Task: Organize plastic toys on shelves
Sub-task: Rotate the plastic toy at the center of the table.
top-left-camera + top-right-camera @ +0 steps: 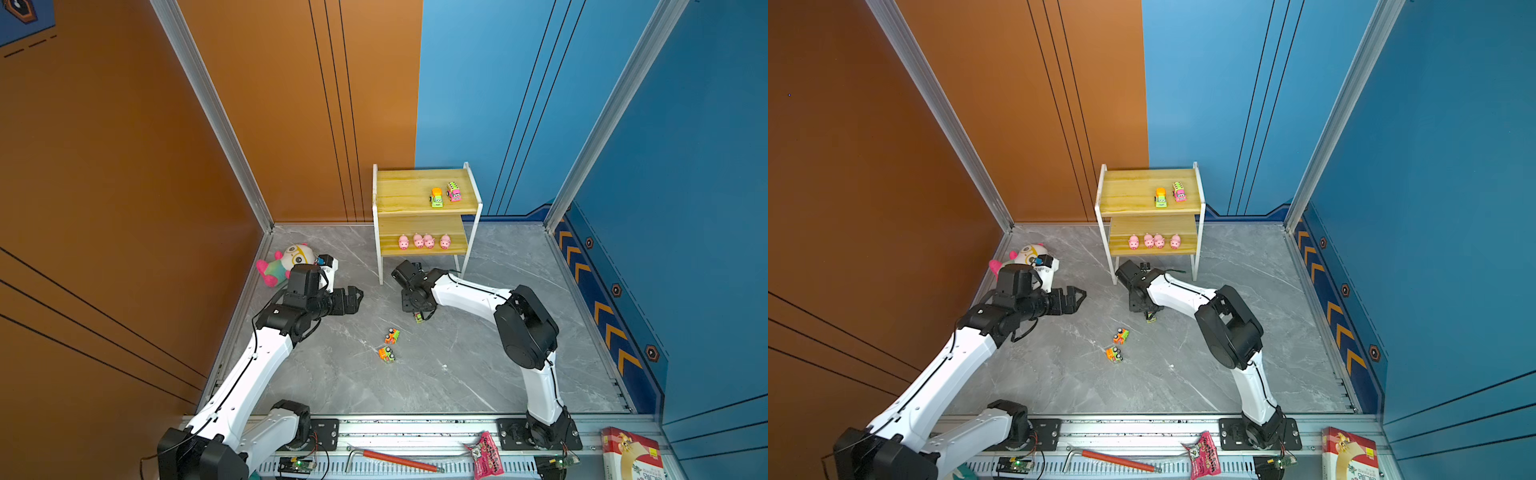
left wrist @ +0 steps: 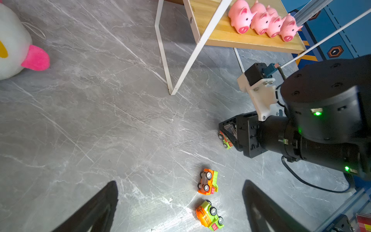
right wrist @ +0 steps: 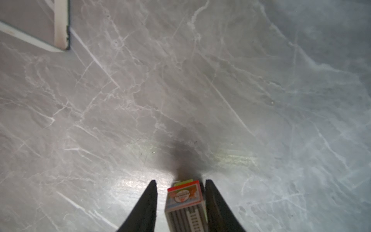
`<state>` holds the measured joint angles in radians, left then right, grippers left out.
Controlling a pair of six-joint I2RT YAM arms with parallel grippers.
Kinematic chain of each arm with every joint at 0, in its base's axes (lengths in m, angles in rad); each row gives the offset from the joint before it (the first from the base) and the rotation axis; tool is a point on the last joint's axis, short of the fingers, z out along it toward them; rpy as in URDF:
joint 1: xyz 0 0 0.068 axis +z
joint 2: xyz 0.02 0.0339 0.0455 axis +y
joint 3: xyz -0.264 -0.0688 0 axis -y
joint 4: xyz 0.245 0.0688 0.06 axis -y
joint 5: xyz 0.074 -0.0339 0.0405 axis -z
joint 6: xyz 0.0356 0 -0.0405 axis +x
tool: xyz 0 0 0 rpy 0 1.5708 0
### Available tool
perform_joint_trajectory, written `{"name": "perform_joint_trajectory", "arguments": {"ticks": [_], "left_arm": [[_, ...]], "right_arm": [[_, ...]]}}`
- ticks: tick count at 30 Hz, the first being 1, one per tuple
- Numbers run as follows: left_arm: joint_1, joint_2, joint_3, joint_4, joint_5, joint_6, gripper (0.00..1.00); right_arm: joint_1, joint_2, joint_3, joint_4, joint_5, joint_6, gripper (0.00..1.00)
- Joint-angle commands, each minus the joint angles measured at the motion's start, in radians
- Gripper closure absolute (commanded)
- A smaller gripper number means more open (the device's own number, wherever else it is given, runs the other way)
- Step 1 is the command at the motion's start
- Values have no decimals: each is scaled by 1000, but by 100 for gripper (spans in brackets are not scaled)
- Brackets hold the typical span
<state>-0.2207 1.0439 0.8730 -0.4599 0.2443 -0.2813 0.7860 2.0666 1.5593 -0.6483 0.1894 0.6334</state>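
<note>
The right gripper (image 3: pixel 181 181) straddles a toy truck (image 3: pixel 185 202) on the floor in front of the shelves (image 1: pixel 419 226). Its jaws are partly open, with a gap on 1 side and apparent contact on the other, so nothing is gripped. The left gripper (image 2: pixel 179 182) hangs wide open and empty. Best practice here is to centre the jaws, close squarely on the truck's sides, then lift straight up before swinging toward the upper board (image 1: pixel 405 193).

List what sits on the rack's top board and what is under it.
On the top board: an orange-green truck and a pink truck. Under it, the lower board holds four pigs in a row near its front; its rear is covered.
</note>
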Motion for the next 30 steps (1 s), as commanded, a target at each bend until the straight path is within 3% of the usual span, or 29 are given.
{"name": "perform_joint_trajectory", "arguments": {"ticks": [1, 7, 16, 24, 30], "left_arm": [[13, 4, 2, 17, 22, -7, 3], [12, -3, 0, 18, 23, -9, 3], [9, -11, -3, 21, 26, -10, 3], [4, -20, -5, 23, 25, -9, 3], [4, -25, -5, 23, 23, -7, 3]], "right_arm": [[15, -36, 28, -55, 84, -106, 46], [31, -186, -89, 67, 140, -174, 35], [66, -479, -651, 680, 103, -178, 21], [89, -455, -926, 1218, 130, -278, 22], [72, -370, -928, 1341, 114, -295, 25]]}}
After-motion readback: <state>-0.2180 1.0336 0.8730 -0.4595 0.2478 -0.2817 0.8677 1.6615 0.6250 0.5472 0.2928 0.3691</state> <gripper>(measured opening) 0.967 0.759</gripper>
